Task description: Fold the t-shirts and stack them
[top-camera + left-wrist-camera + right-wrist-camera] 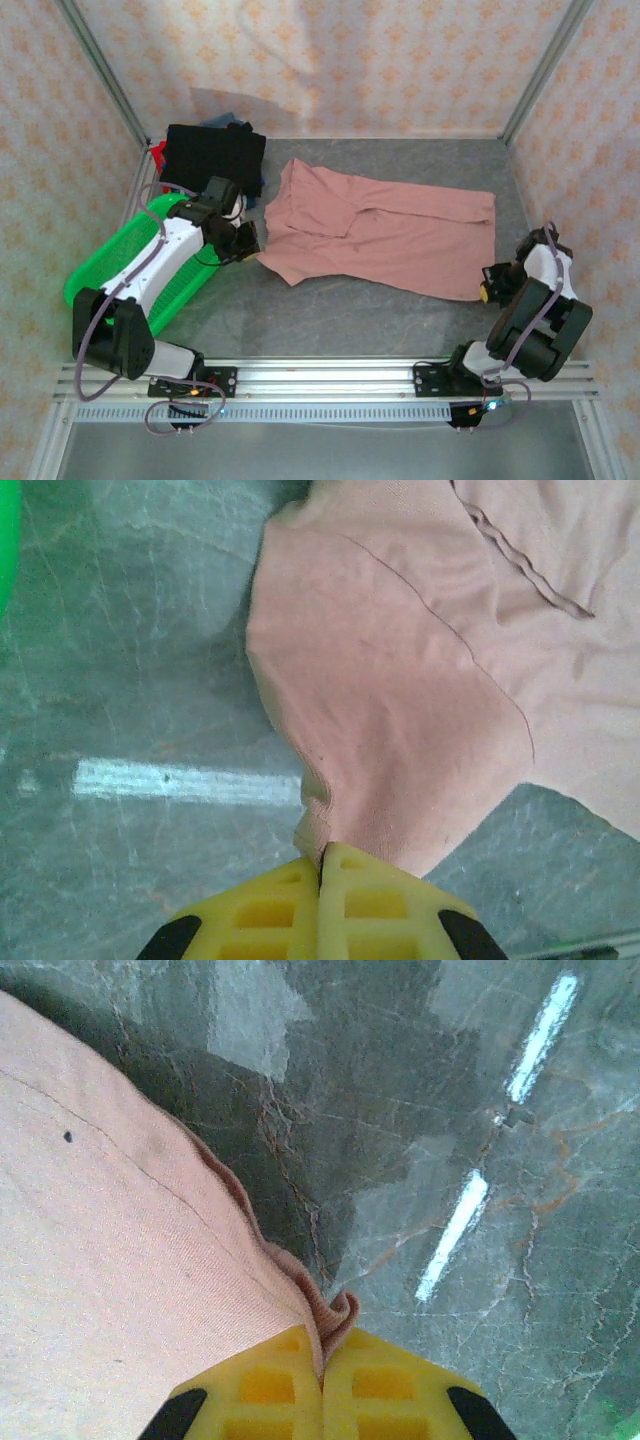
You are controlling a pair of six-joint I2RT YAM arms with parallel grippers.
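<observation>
A dusty-pink t-shirt (380, 232) lies spread across the grey table, rumpled at its left end. My left gripper (252, 243) is shut on the shirt's near-left corner; in the left wrist view the pink t-shirt (400, 710) runs into the closed yellow fingers (270, 910) of the left gripper (322, 865). My right gripper (487, 288) is shut on the near-right hem; the pink t-shirt (120, 1280) bunches between the yellow fingers (400, 1385) of the right gripper (322, 1360). A folded black shirt (213, 155) tops a pile at the back left, with blue (232, 122) and red (157, 150) edges peeking out.
A green mesh basket (135, 262) lies at the left under my left arm. Patterned walls and metal posts enclose the table. An aluminium rail (330, 375) runs along the near edge. Bare grey marble shows in front of the shirt.
</observation>
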